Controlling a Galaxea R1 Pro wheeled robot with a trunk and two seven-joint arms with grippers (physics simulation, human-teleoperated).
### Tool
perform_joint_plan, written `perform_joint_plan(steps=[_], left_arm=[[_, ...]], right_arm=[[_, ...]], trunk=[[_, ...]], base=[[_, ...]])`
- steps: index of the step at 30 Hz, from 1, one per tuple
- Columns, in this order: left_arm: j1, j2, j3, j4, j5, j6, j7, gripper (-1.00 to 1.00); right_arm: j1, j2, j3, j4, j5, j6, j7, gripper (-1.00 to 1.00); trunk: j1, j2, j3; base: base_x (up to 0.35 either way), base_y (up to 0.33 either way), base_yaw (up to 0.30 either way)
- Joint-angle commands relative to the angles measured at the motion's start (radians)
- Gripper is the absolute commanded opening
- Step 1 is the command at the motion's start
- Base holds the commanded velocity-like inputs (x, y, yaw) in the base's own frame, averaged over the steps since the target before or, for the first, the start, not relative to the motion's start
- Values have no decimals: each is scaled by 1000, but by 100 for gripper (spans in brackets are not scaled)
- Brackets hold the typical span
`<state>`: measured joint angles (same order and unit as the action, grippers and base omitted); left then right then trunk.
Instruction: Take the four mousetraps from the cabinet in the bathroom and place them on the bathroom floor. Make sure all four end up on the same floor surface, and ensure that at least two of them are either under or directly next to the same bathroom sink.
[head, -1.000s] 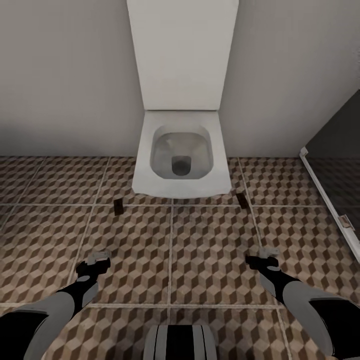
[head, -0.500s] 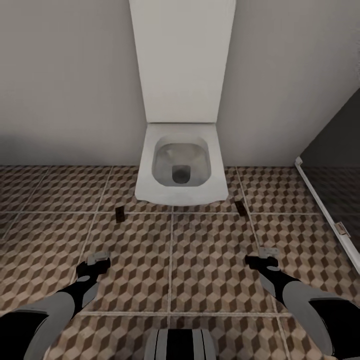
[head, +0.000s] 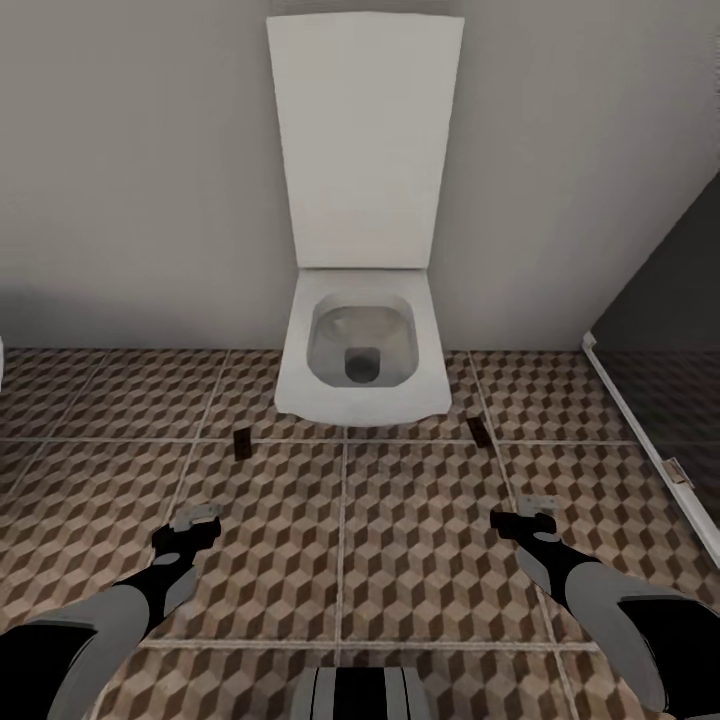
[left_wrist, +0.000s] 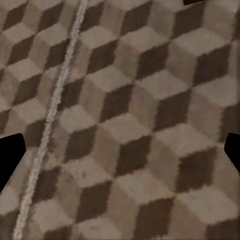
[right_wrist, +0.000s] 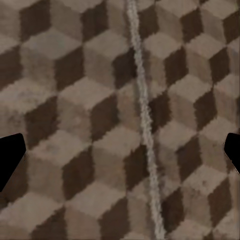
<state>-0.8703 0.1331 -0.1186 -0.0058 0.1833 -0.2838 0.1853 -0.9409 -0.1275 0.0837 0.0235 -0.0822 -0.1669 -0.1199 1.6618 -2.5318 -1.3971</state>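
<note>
The left fingers (head: 196, 517) stand spread apart with nothing between them; in the left wrist view their dark tips (left_wrist: 10, 157) sit at opposite edges with bare patterned tile in the gap. The right fingers (head: 536, 508) are likewise parted and empty, their tips (right_wrist: 10, 160) wide apart over a pale grout line in the right wrist view. In the head view both arms reach forward low over the bathroom floor (head: 420, 540), the left fingers at about 8 o'clock and the right fingers at about 4 o'clock from the picture's centre.

Two mousetraps lie flat on the cube-patterned tiles. The left mousetrap (head: 241, 441) is at about 7 o'clock from the toilet bowl (head: 363, 345), just beside its front corner; the right mousetrap (head: 478, 432) is at about 5 o'clock from the bowl, near its other front corner. Both lie close to the same cross grout line and well ahead of the fingers.

The white toilet stands against the grey wall (head: 130, 170) at 12 o'clock, with its lid (head: 362, 140) raised upright. A dark panel with a white frame (head: 650, 440) runs along the edge at 3 o'clock. In the left wrist view a dark-brown corner (left_wrist: 200, 2) shows at one edge; what it is cannot be told.
</note>
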Motion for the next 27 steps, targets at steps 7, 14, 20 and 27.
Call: perform_joint_plan(steps=[7, 14, 20, 27], left_arm=[[2, -1, -9, 1, 10, -3, 2, 100], [3, -1, -9, 1, 10, -3, 3, 100], [3, 0, -9, 1, 11, -2, 3, 100], [4, 0, -9, 1, 11, -2, 2, 100]], right_arm=[[-1, 0, 8, 3, -3, -4, -1, 100], [-1, 0, 8, 3, -1, -3, -1, 100], [-1, 0, 9, 3, 0, -1, -1, 100], [-1, 0, 10, 3, 1, 5, 1, 100]], trunk=[[-3, 1, 27], [-6, 3, 54], [-9, 4, 77], [-12, 6, 104]], base=[[0, 0, 0], [0, 0, 0], [0, 0, 0], [0, 0, 0]])
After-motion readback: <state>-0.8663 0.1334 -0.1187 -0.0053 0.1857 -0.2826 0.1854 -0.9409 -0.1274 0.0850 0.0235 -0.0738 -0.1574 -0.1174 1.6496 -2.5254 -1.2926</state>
